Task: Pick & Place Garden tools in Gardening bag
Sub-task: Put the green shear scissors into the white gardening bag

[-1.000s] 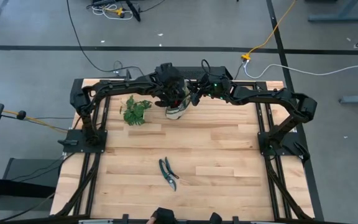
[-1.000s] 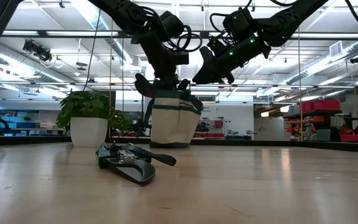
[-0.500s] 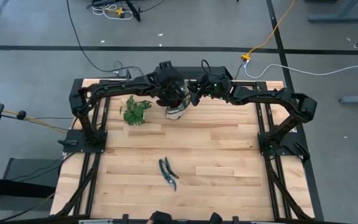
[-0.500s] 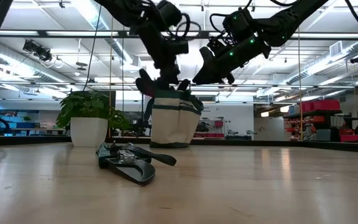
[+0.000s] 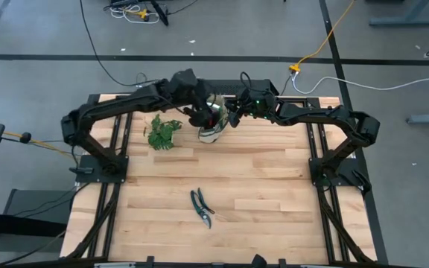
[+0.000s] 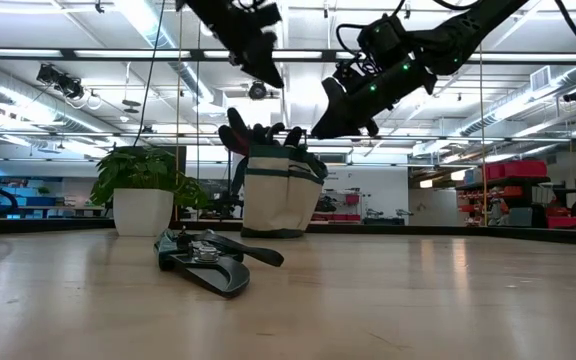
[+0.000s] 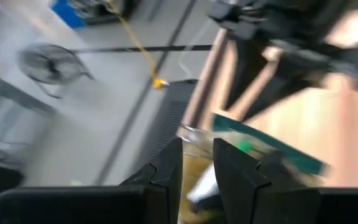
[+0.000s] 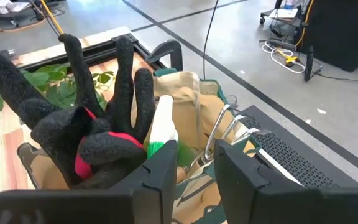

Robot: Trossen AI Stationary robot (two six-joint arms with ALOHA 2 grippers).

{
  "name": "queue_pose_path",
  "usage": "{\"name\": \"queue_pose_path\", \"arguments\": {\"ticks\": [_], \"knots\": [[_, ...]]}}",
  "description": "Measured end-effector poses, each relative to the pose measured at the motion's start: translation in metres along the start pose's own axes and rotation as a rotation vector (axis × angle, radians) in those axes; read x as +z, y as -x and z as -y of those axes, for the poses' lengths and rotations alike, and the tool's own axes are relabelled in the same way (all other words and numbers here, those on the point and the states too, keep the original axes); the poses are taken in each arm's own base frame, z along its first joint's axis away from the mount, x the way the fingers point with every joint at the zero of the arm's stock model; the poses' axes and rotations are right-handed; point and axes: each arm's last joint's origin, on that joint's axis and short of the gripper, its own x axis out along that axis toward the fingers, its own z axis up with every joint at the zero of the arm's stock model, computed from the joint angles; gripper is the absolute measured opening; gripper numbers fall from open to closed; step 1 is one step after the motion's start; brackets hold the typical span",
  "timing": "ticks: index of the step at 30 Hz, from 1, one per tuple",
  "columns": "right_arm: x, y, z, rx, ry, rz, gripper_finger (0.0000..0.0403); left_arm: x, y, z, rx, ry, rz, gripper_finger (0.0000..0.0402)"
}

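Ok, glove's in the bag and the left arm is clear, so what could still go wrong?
The glove stands upright, fingers above the gardening bag rim, so it could tip out. The right gripper sits at the rim and could drag the soft bag. The pruning shears lie far from the bag, a long carry for the left gripper.

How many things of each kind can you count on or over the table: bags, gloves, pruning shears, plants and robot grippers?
Gardening bag: 1
Glove, in the bag: 1
Pruning shears, lying on the table: 1
Plant, beside the bag: 1
Grippers, left gripper and right gripper: 2
Total: 6
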Motion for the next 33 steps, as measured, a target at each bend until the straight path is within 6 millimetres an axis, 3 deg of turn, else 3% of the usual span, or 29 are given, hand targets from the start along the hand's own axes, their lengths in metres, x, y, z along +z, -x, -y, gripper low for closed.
{"name": "queue_pose_path", "arguments": {"ticks": [6, 15, 24, 33], "knots": [[-0.001, 0.000, 0.000, -0.001, 0.000, -0.015, 0.0107, -0.010, 0.025, 0.003, -0.240, 0.136, -0.081, 0.0096], [-0.001, 0.000, 0.000, -0.001, -0.002, -0.013, 0.0107, -0.022, 0.043, 0.028, -0.531, 0.106, -0.229, 0.0096], [-0.001, 0.000, 0.000, -0.001, -0.011, -0.013, 0.0107, -0.018, 0.064, 0.077, -0.728, -0.067, -0.229, 0.0096], [-0.001, 0.000, 0.000, -0.001, -0.012, -0.012, 0.0107, -0.013, 0.090, 0.127, -0.818, -0.241, -0.189, 0.0096]]}}
